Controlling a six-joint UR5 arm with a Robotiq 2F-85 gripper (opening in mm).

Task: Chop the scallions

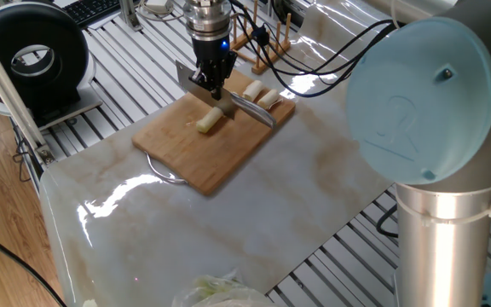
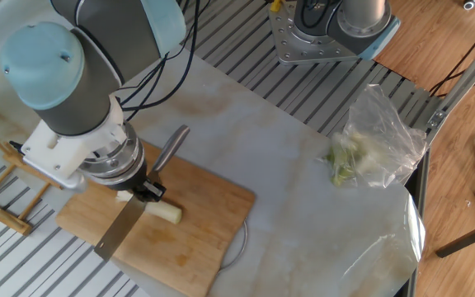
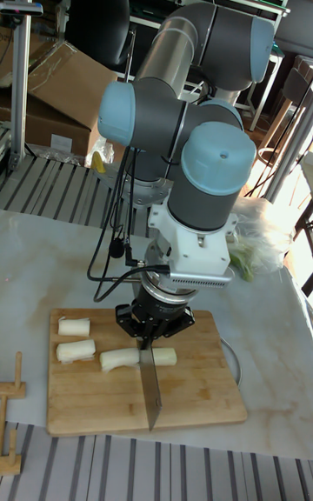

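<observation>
A wooden cutting board carries the scallions. One pale stalk piece lies directly under my gripper. The gripper is shut on a knife whose blade crosses that piece and whose handle sticks out the other side. In the tall fixed view a short bit shows on the far side of the blade. Two cut chunks lie near the board's end.
The board sits on a glossy marble sheet. A clear bag of leafy greens lies at the sheet's far edge. A wooden rack stands just past the board. A black round device is off the table's corner.
</observation>
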